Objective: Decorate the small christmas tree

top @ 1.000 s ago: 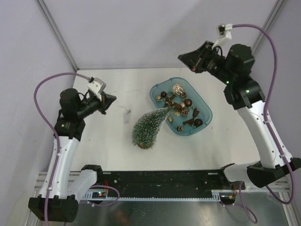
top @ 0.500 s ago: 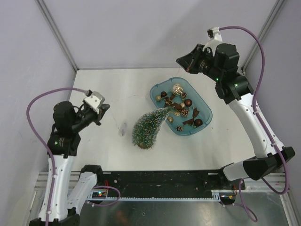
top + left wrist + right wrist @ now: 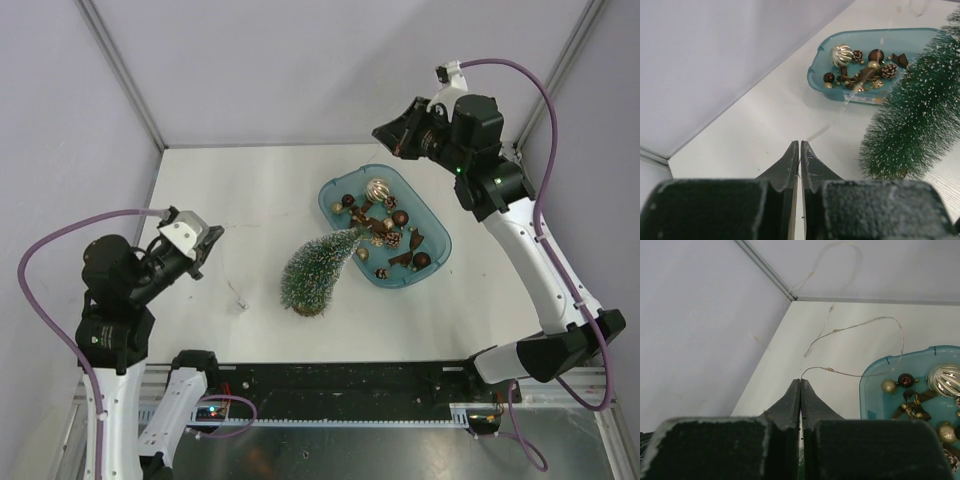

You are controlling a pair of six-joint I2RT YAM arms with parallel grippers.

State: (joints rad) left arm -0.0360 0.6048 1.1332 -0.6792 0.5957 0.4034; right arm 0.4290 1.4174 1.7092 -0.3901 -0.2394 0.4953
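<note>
The small christmas tree (image 3: pixel 318 268), dark green with frosted tips, stands mid-table and leans with its tip over the teal tray (image 3: pixel 330 195). It also shows in the left wrist view (image 3: pixel 915 125). A thin wire string of lights (image 3: pixel 865 322) loops over the table to the tray (image 3: pixel 867 385) and comes out of my right gripper's (image 3: pixel 800 381) shut tips. That gripper (image 3: pixel 385 135) is held high behind the tray. My left gripper (image 3: pixel 799 145) is shut, and a fine wire (image 3: pixel 832 124) runs from its tips toward the tray (image 3: pixel 815 75). It (image 3: pixel 208 243) is left of the tree.
The tray holds several ornaments: a ribbed silver-gold ball (image 3: pixel 377 190), brown and gold balls, pine cones. Purple-grey walls close the table at the back and on both sides. A black rail (image 3: pixel 340 385) runs along the near edge.
My left arm has drawn back toward the near left, away from the tree. My right gripper has shifted a little left behind the tray. Tree and tray have not moved.
</note>
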